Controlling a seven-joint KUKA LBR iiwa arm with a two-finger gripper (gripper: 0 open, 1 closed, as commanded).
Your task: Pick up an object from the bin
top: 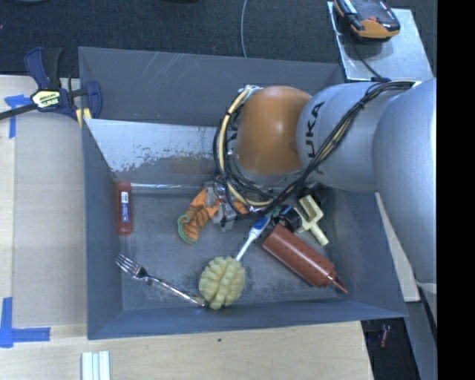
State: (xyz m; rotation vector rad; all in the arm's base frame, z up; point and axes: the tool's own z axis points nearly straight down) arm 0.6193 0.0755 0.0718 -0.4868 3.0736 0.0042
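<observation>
the gripper hangs low in the middle of the bin, open or closed i can't tell, just right of an orange toy that looks light and squashy, best pinched across its middle.

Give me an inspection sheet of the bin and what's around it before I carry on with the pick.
Surface: grey metal bin, floor scuffed, things lying loose on it.
Job's things: orange-and-green toy mid-floor, nearest the hand; no thing seen held.
Clutter: red tube by the left wall; fork near the front; knobbly yellow brush with a white handle; brown bottle at right; cream-and-black piece just behind the bottle.
Grippers: hand low over mid-floor, under the orange wrist cover, beside the toy.
Cables: black and yellow cables looped round the wrist cover.
Surroundings: orange-and-black device beyond the bin's far right corner.
</observation>
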